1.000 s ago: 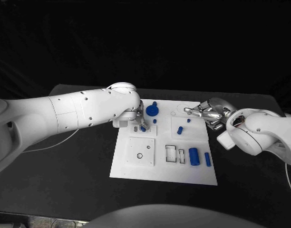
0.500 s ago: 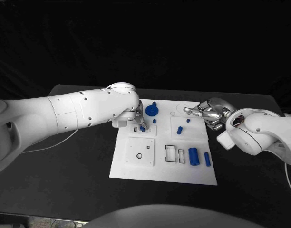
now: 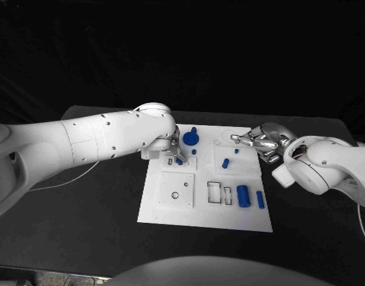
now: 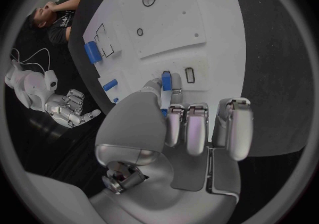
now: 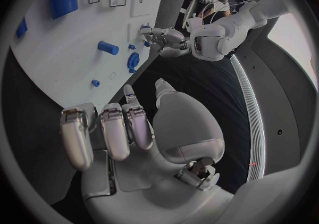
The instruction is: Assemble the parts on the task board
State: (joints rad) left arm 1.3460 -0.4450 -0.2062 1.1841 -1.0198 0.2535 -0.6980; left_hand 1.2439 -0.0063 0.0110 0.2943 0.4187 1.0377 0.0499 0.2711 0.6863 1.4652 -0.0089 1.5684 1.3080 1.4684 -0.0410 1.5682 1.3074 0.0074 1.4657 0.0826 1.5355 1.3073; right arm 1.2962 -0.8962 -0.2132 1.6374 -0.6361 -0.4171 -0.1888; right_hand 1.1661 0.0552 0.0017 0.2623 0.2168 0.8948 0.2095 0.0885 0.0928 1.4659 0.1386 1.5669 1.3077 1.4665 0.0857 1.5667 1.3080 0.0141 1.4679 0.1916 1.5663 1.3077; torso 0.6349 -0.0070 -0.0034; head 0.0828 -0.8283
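The white task board lies in the middle of the black table. My left hand hovers over the board's far left part and pinches a small blue part between thumb and finger. In the left wrist view that blue part hangs just beside a small rectangular slot. My right hand is at the board's far right corner, fingers curled closed and holding nothing. On the board are a round blue knob, a blue peg, a blue cylinder and a thin blue bar.
A square plate with a hole sits on the board's near left. Two empty rectangular slots lie beside the cylinder. Two tiny blue pieces stand near the far edge. Black table surrounds the board.
The left hand's fingertips with the blue part have shifted very slightly over the board. The right hand has stayed where it was.
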